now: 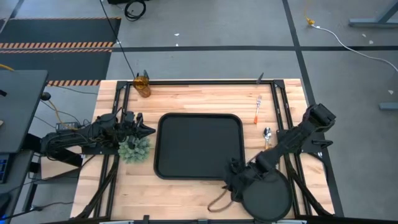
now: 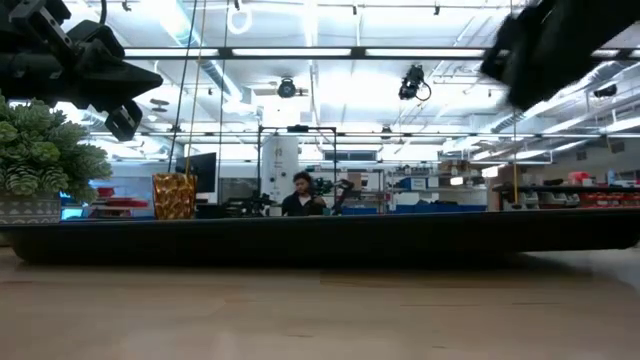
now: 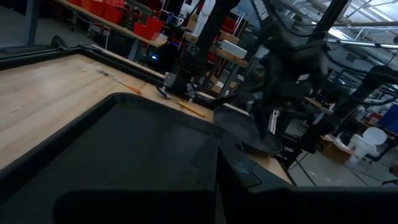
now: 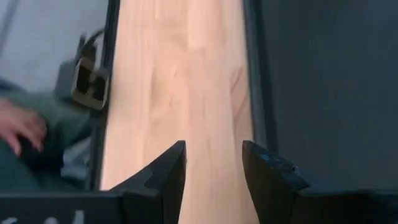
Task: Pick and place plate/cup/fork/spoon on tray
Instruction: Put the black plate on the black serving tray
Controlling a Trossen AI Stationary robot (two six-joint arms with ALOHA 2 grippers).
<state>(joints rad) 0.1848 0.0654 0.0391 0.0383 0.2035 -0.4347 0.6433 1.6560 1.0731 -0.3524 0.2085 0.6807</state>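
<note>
The tray (image 1: 199, 146) lies at the centre of the wooden table (image 1: 186, 99). Its black floor is bare in the high view; nothing lies in it.

The plate (image 1: 268, 194) rests on the table at the near right corner, just beside the tray's near right corner. Nothing is visible on the part of the plate that shows.

The right gripper (image 1: 235, 180) is over the plate's left edge, close to the tray's corner. In the right wrist view its two fingers (image 4: 163, 177) stand apart with bare wood showing between them, and they grip nothing. The tray's rim runs alongside them there, and a person's hand (image 4: 22, 132) shows beyond the table edge.

The cup (image 1: 142, 84) stands upright at the far left of the table, well apart from the tray. Its contents cannot be made out.

The fork (image 1: 258, 109) lies on the table to the right of the tray's far right corner. The spoon (image 1: 267, 136) lies just nearer than it, beside the tray's right rim. Both are outside the tray.

The left gripper (image 1: 144, 130) waits at the tray's left side, above a green plant (image 1: 134, 149). Its fingers are closed.
</note>
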